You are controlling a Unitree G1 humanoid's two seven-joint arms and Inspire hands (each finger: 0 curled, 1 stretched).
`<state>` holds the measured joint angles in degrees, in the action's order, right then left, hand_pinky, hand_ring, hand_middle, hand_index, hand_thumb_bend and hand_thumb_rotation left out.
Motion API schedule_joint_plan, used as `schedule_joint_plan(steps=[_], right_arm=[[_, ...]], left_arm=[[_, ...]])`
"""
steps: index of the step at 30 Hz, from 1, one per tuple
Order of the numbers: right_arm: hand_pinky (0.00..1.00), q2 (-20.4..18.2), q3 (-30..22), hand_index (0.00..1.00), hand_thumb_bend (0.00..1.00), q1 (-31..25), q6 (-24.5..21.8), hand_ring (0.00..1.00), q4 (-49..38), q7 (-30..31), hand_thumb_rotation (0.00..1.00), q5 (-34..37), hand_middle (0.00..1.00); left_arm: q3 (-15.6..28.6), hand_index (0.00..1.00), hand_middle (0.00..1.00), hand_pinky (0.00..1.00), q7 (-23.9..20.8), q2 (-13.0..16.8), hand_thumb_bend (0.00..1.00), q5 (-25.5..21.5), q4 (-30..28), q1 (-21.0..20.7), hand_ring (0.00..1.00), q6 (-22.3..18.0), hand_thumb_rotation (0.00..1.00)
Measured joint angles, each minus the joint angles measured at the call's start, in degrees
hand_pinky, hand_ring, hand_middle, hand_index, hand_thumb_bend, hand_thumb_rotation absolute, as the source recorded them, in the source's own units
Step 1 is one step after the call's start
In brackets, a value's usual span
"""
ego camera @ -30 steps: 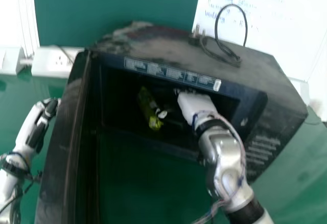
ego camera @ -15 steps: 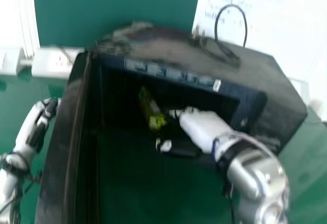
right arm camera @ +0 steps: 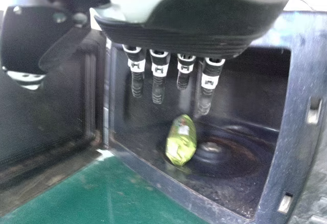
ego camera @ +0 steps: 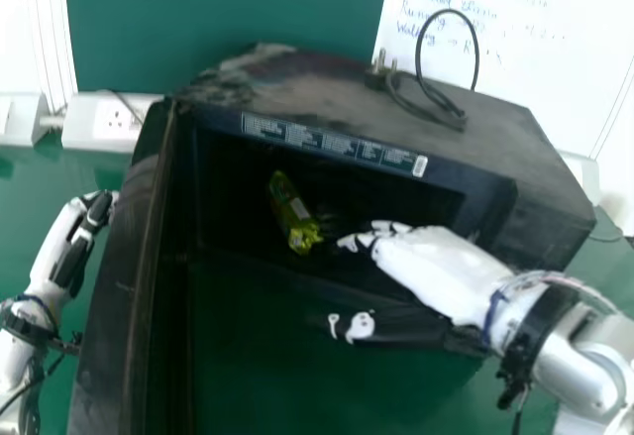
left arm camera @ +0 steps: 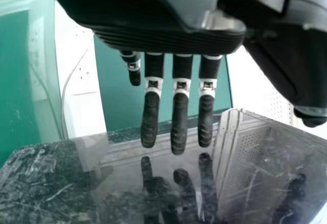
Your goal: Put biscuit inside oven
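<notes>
In the head view the biscuit packet [ego camera: 293,215], yellow-green, lies inside the black oven [ego camera: 347,172], towards the left of its cavity. My right hand [ego camera: 426,262] stands open at the front of the oven, right of the packet and apart from it. The right wrist view has the packet [right arm camera: 181,141] on the cavity floor beside the round centre, with the straight fingers of my right hand [right arm camera: 158,76] empty. My left hand [ego camera: 84,232] is open outside the oven door; in the left wrist view, my left hand [left arm camera: 179,101] has straight fingers before the door's glossy surface.
The oven door [ego camera: 119,286] stands swung out on the left, between my left hand and the cavity. A black cable with a plug [ego camera: 431,98] rests on the oven top. Behind are a white socket box [ego camera: 104,121] and a whiteboard [ego camera: 525,49].
My right hand has drawn back out of the oven, towards the right and nearer, and its fingers now point left. The packet stays inside the oven. My left hand has kept still.
</notes>
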<state>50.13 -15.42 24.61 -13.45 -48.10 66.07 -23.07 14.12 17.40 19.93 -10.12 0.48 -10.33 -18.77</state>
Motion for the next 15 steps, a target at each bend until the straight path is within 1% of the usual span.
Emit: schedule_joint_plan(steps=[2,3,4,5,8,11,13,15], right_arm=[[0.82,1.1,-4.4,0.95,0.9,-1.5,1.0,0.89,0.1,-0.3,0.8,4.0,0.92],[0.84,2.0,-6.6,0.95,0.89,-2.1,0.9,0.91,0.2,-0.3,0.82,5.9,0.92],[0.85,2.8,-8.6,0.96,0.88,-2.5,0.8,0.91,0.4,-0.3,0.81,7.4,0.93],[0.84,3.7,-10.3,0.95,0.87,-2.9,0.6,0.91,0.8,-0.3,0.79,9.1,0.93],[0.85,5.5,-15.1,0.94,0.86,-4.2,0.4,0.9,2.3,-0.3,0.72,13.5,0.91],[0.87,6.8,-19.6,0.94,0.81,-6.1,-0.7,0.91,2.6,-0.5,0.65,15.6,0.92],[0.84,7.3,-22.7,0.93,0.8,-7.5,-2.7,0.9,2.5,-0.7,0.6,17.1,0.92],[0.8,7.5,-25.0,0.93,0.8,-8.5,-5.0,0.88,2.2,-1.1,0.57,17.8,0.91]], left_arm=[[0.0,0.48,0.41,0.29,0.1,0.0,0.51,0.0,0.1,0.0,0.36,-0.2,0.07],[0.0,0.48,0.41,0.29,0.2,0.0,0.51,0.0,0.2,0.0,0.36,-0.4,0.07],[0.0,0.48,0.41,0.29,0.2,0.0,0.51,0.0,0.2,0.0,0.36,-0.6,0.07],[0.0,0.48,0.4,0.3,0.3,0.0,0.51,-0.1,0.3,0.0,0.37,-0.8,0.07],[0.1,0.48,0.4,0.3,1.1,0.0,0.51,-0.3,0.5,-0.1,0.36,-1.5,0.07],[0.1,0.48,0.4,0.29,1.9,0.0,0.51,-1.5,0.9,-0.1,0.36,-2.4,0.07],[0.1,0.48,0.4,0.29,2.6,0.0,0.51,-2.1,1.3,-0.1,0.36,-3.4,0.07],[0.1,0.48,0.4,0.29,3.0,0.1,0.51,-2.3,1.4,-0.1,0.36,-4.0,0.07]])
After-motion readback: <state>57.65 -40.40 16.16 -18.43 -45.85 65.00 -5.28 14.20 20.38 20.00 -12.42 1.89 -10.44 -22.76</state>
